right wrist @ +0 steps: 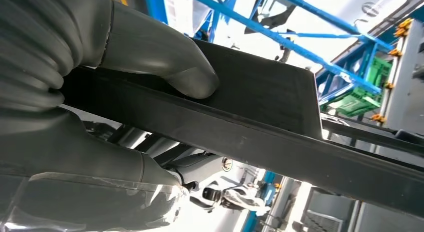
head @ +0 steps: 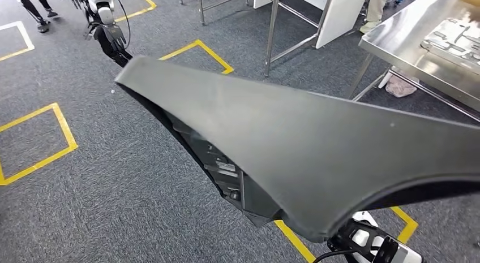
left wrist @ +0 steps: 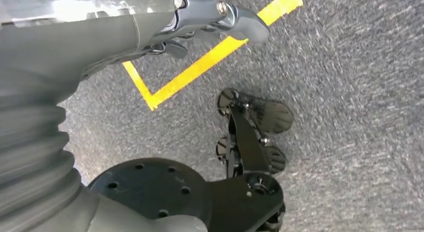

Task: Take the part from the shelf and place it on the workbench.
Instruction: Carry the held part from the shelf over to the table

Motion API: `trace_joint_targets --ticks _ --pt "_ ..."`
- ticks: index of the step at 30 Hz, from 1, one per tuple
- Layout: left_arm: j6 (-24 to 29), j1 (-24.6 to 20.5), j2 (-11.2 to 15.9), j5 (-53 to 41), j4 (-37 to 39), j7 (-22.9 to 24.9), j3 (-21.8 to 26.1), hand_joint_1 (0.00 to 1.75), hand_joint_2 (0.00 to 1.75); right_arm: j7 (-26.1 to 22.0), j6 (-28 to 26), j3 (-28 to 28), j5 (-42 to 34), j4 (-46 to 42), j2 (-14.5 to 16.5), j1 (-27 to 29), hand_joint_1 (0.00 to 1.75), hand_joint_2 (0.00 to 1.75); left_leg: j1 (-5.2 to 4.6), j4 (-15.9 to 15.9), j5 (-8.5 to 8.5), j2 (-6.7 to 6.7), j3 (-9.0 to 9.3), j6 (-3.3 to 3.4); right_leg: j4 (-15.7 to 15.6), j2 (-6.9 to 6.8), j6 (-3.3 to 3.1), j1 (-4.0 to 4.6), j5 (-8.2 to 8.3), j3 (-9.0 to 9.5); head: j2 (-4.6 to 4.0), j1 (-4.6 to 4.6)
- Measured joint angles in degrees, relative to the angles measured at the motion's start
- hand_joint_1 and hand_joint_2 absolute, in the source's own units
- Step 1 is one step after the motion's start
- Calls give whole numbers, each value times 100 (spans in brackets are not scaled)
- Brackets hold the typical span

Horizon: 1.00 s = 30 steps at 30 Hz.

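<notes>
A large dark grey moulded part (head: 294,138) spans the head view from its pointed tip at upper left to the right edge, tilted, with its ribbed underside showing. My right hand (right wrist: 75,132) grips it by one edge: the thumb (right wrist: 165,62) presses on one face of the part (right wrist: 260,102) and the fingers wrap the other. Part of my right arm (head: 368,243) shows below the part. My left hand (left wrist: 210,20) hangs over the carpet and holds nothing. The steel workbench (head: 407,42) stands at upper right, apart from the part.
Grey parts (head: 453,39) lie on the workbench. A steel table frame (head: 271,31) and a white panel (head: 339,14) stand ahead. Yellow tape squares (head: 56,133) mark the carpet. Another robot's arm (head: 107,31) hangs behind the part's tip. A person's legs (head: 34,8) are far left. Blue racking (right wrist: 300,27) shows beyond.
</notes>
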Motion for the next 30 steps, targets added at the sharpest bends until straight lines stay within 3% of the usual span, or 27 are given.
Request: trace_joint_targets --ticks 1,3,5,7,8,9,11,13,15,16,18,20,21,22,23,25,27,29,30 --pt "-4 -9 -3 -1 1 -3 -5 0 175 0 -1 -3 4 -8 0 7 175 175 5 -26 16 61 15 39 23 -38 30 5 -17 -16 0 0" --pt "-12 -14 -7 -7 2 -11 -11 0 175 -1 -3 -9 10 -24 0 2 175 175 25 -84 45 196 38 105 348 -309 73 21 -220 -176 0 36" --pt "-16 1 -3 -22 2 -26 -13 0 175 -2 -5 -13 15 -31 0 3 175 175 10 -94 39 335 43 133 1081 -599 106 5 -580 -540 0 73" --pt "-25 11 3 -25 2 -59 -13 0 175 -2 -6 -14 19 -30 0 24 175 175 2 -91 19 478 48 132 1602 -681 136 -28 -722 -810 0 77" --pt "-29 9 5 -13 2 -81 -12 0 175 -1 -5 -13 21 -30 0 34 175 175 2 -90 7 545 59 123 1545 -707 143 -40 -629 -785 0 78" --pt "-35 6 7 4 2 -109 -11 0 175 -1 -4 -13 22 -30 1 40 175 175 3 -89 -9 609 78 109 1256 -751 143 -48 -446 -640 0 78" --pt "-41 -1 8 27 2 -151 -11 0 175 0 -4 -13 15 -26 2 26 175 175 -12 -87 -51 720 129 62 421 -971 108 -23 -99 -208 0 78" --pt "-37 -13 17 16 2 -165 -11 0 175 0 -7 -13 -31 -2 0 -43 175 175 -38 -83 -90 813 166 0 2 -1098 48 21 0 -3 0 71" --pt "-31 -38 27 4 1 -164 -11 0 175 1 -8 -18 -89 40 -2 -130 175 175 -45 -92 -113 912 198 -65 -16 -1000 -15 42 -10 -15 0 65" --pt "-35 -55 33 6 1 -164 -11 0 175 0 -12 -21 -103 61 -2 -164 175 175 -34 -77 -139 894 209 -100 -30 -943 -45 36 -3 -7 0 64" --pt "-56 -75 46 15 1 -160 -11 0 175 0 -51 -25 -68 99 11 -216 175 175 -11 210 -341 678 109 -149 -65 -838 -114 7 14 23 0 41" --pt "-80 -58 55 26 2 -137 -8 0 175 1 -107 -24 14 139 52 -235 175 175 3 963 -713 423 -243 -168 -72 -728 -157 5 12 41 0 7" --pt "-86 -41 55 38 2 -119 -3 0 175 1 -124 -22 44 161 75 -232 175 175 4 1360 -853 378 -449 -172 -69 -659 -167 13 8 44 0 -2" --pt "-86 -26 55 51 2 -104 2 0 175 1 -128 -20 57 181 91 -229 175 175 3 1618 -893 358 -601 -170 -66 -582 -171 22 5 51 0 -3" --pt "-85 -14 55 67 2 -90 8 0 175 1 -128 -18 58 204 101 -230 175 175 2 1650 -809 347 -653 -160 -63 -502 -173 30 1 61 0 -3" --pt "-83 -7 60 83 2 -73 15 0 175 1 -121 -17 46 248 110 -260 175 175 2 1059 -361 270 -455 -115 -56 -344 -168 35 -11 90 0 -5" --pt "-89 -5 83 87 2 -62 24 0 175 2 -112 -19 29 298 123 -334 175 175 13 308 -13 -18 -160 -53 -33 -196 -135 30 -22 82 0 -5" --pt "-98 -8 104 87 2 -56 35 0 175 3 -108 -25 20 350 143 -403 175 175 5 21 38 -191 -50 -11 -16 -64 -66 -1 -14 30 0 -12" --pt "-104 -13 105 87 2 -55 39 0 175 3 -107 -31 18 375 150 -421 175 175 -3 -14 37 -146 -38 4 -21 3 -24 -18 -4 8 0 -16"
